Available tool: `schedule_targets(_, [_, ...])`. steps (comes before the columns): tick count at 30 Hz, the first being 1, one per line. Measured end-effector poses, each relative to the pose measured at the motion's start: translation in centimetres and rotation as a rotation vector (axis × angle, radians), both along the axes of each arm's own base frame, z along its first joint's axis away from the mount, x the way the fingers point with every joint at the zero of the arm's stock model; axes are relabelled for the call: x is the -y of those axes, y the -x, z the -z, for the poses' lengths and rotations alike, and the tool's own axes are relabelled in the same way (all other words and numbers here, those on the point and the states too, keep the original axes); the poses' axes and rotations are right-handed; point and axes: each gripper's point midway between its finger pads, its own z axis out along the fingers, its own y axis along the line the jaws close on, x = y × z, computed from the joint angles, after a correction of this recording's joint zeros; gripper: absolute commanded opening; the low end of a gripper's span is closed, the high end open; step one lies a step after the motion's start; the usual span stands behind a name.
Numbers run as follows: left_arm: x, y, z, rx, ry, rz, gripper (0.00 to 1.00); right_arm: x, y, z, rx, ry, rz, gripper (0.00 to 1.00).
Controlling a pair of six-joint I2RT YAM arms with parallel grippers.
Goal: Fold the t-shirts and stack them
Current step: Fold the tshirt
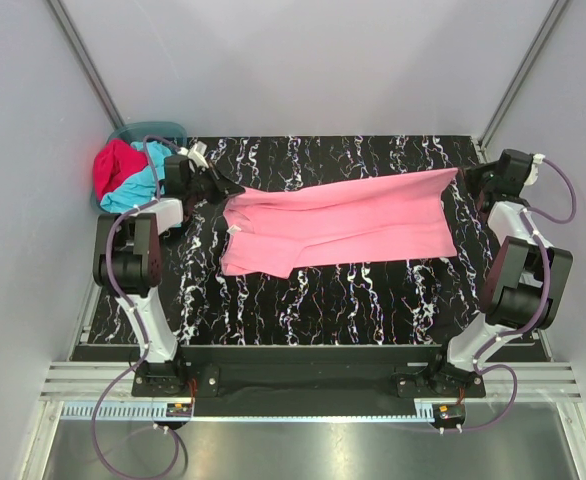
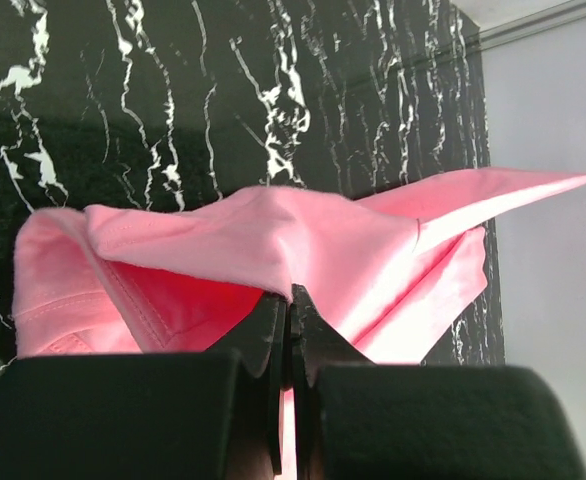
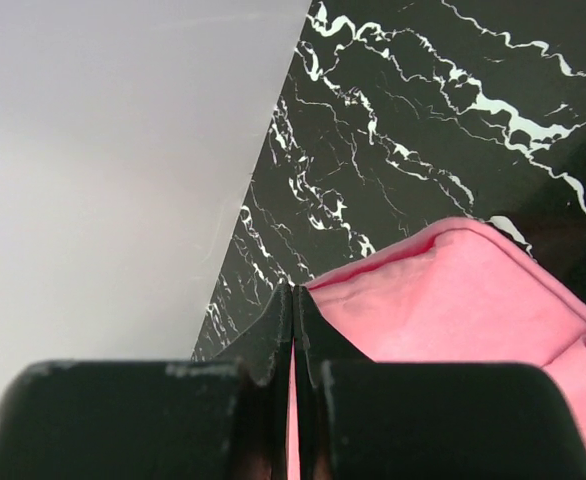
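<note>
Top external view: the pink t-shirt (image 1: 338, 222) hangs stretched sideways across the upper middle of the frame, pulled into a long band between the two arms, with its lower left part drooping toward the bench (image 1: 353, 300); whether that part touches the surface I cannot tell. A small white tag shows at the shirt's left edge. The left gripper (image 1: 231, 190) is pinched tight on the cloth at the shirt's upper left corner, and the right gripper (image 1: 460, 176) is pinched tight on its upper right corner. In the left wrist view the black fingers meet with pink fabric caught between them, and the cloth runs away toward the right of that frame in a taut fold above the black, white-veined bench. In the right wrist view the fingers are likewise pressed together with a thin strip of pink between them, the rest of the shirt spreading to the lower right. In the upper left corner of the top view a teal basket (image 1: 163, 130) sits at the bench's far edge, holding the red t-shirt (image 1: 116, 168) bunched on top of the turquoise t-shirt (image 1: 138, 192), just beside the left arm's wrist.
</note>
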Motion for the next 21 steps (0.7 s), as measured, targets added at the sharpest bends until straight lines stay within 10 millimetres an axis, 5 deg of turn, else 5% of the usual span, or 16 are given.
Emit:
schedule_targets(9, [0.1, -0.6, 1.1, -0.025, 0.007, 0.001, 0.5, -0.2, -0.5, -1.0, 0.033, 0.001, -0.015, 0.0])
schedule_targets(21, [0.1, -2.2, 1.3, -0.02, 0.008, 0.002, 0.52, 0.0, -0.6, -1.3, 0.047, 0.005, -0.013, 0.0])
